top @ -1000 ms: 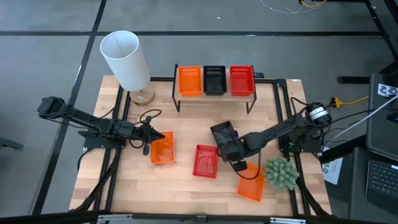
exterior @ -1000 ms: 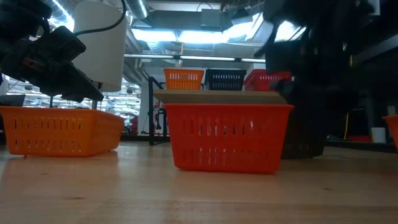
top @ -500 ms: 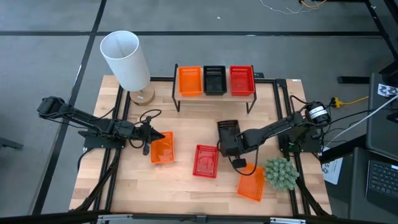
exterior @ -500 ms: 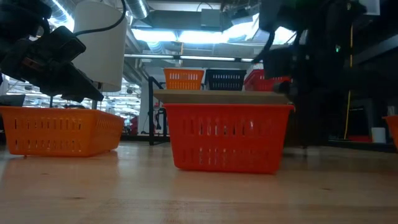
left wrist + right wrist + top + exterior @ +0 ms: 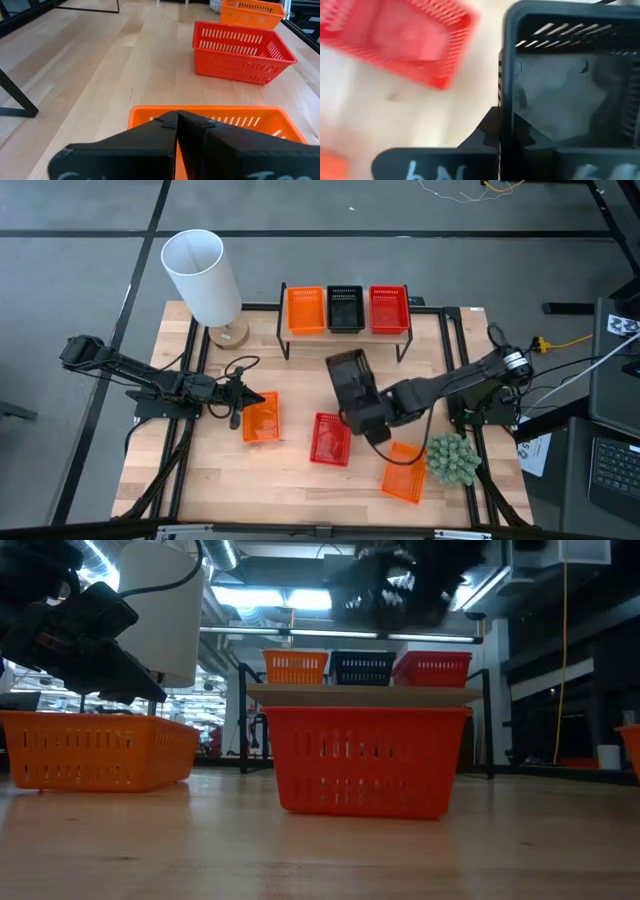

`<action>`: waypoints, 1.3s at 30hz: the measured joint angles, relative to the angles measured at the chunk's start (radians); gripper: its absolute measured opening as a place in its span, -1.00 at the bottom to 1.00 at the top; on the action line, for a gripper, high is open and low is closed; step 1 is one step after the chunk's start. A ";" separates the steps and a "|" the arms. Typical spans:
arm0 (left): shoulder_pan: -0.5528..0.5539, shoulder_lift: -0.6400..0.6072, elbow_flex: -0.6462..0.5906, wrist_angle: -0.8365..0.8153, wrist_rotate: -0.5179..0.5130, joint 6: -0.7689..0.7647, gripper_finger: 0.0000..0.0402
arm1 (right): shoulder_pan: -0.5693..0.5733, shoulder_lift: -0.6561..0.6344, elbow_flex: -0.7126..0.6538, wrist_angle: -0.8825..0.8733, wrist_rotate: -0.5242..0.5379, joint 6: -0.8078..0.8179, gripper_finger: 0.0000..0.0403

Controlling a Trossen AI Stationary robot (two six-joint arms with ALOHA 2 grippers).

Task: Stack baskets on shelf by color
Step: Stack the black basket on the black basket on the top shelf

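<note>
On the shelf [image 5: 345,337] stand an orange [image 5: 306,310], a black [image 5: 345,308] and a red basket [image 5: 389,310], side by side. My right gripper [image 5: 372,418] is shut on a second black basket [image 5: 350,380], raised over the table's middle. Loose on the table are a red basket [image 5: 330,438], an orange basket [image 5: 404,470] at the near right, and another orange basket [image 5: 261,418] at the left. My left gripper [image 5: 176,120] stands shut at that basket's left rim [image 5: 150,111]. My right gripper pinches one wall of the black basket [image 5: 502,95] at its rim, one finger outside [image 5: 482,132] and one inside the basket. The fingers come from the table's right, slanting. The basket is lifted clear of the table, its opening up. My left gripper: whether its shut fingertips touch the orange basket's rim, I cannot tell.
A white lamp [image 5: 205,275] stands at the far left corner. A green plant [image 5: 452,458] sits at the near right, beside the orange basket. A black cable [image 5: 238,368] lies near the left arm. Bare wood shows along the near edge [image 5: 250,490].
My right gripper has shut on the black basket and raised it from the table's right middle, carrying it up and a little toward the left. The basket has gone from standing on the wood to hanging clear, high in the low view.
</note>
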 joint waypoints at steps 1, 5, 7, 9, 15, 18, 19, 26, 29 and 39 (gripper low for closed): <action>0.000 0.000 0.000 0.000 0.000 0.000 -1.00 | -0.009 -0.008 0.026 -0.005 0.037 -0.031 -0.99; 0.000 0.000 0.000 -0.001 0.000 0.000 -1.00 | -0.074 -0.056 0.105 -0.018 0.146 -0.122 -1.00; 0.000 0.000 0.000 -0.003 0.000 0.000 -1.00 | -0.119 -0.089 0.138 -0.015 0.157 -0.151 -1.00; 0.000 0.000 0.000 -0.005 0.000 0.000 -1.00 | -0.171 -0.126 0.152 0.020 0.158 -0.188 -1.00; 0.000 0.000 0.000 -0.007 0.000 0.000 -1.00 | -0.386 -0.203 0.149 0.171 0.046 -0.276 -1.00; 0.000 0.000 0.000 -0.007 0.000 0.000 -1.00 | -0.518 -0.198 0.148 0.232 -0.155 -0.297 -1.00; 0.000 0.000 0.000 -0.007 0.000 0.000 -1.00 | -0.560 -0.189 0.148 0.250 -0.213 -0.297 -1.00; 0.000 0.000 0.000 -0.018 0.000 0.000 -1.00 | -0.727 -0.109 0.148 0.264 -0.404 -0.294 -1.00; 0.000 0.000 0.000 -0.022 0.000 0.000 -1.00 | -0.737 -0.077 0.148 0.263 -0.495 -0.295 -1.00; 0.000 0.000 0.000 -0.024 0.000 0.000 -1.00 | -0.744 -0.006 0.147 0.210 -0.489 -0.324 -1.00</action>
